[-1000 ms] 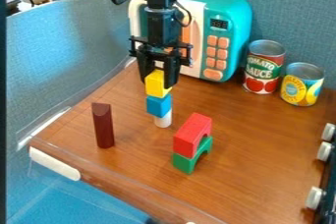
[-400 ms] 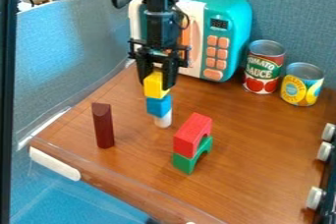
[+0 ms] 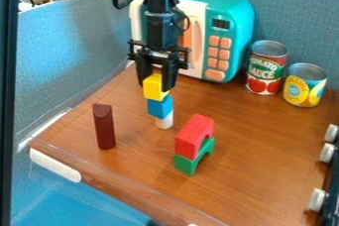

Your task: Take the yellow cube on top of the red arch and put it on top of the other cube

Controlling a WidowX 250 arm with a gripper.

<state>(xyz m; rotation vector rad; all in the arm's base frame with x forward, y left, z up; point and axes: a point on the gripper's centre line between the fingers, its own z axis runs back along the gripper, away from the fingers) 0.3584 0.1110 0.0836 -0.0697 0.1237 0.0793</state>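
Observation:
The gripper (image 3: 156,84) hangs left of the view's middle, shut on the yellow cube (image 3: 154,87), with one finger on each side of it. Directly below is the blue cube (image 3: 160,106), resting on a white cylinder (image 3: 165,120). In the view the yellow cube overlaps the blue cube's upper edge and sits slightly to its left; whether the two touch I cannot tell. To the lower right, the red arch block (image 3: 194,135) lies on a green arch (image 3: 193,160), with nothing on top of it.
A dark red block (image 3: 104,127) stands upright at the left. Behind the gripper is a teal toy microwave (image 3: 232,31). Two cans, a red one (image 3: 266,67) and a yellow one (image 3: 305,85), stand at the right rear, and stove knobs (image 3: 317,198) line the right edge.
The gripper and the yellow cube in it have shifted slightly left and a little down in the view. The blue cube and the arches have stayed put.

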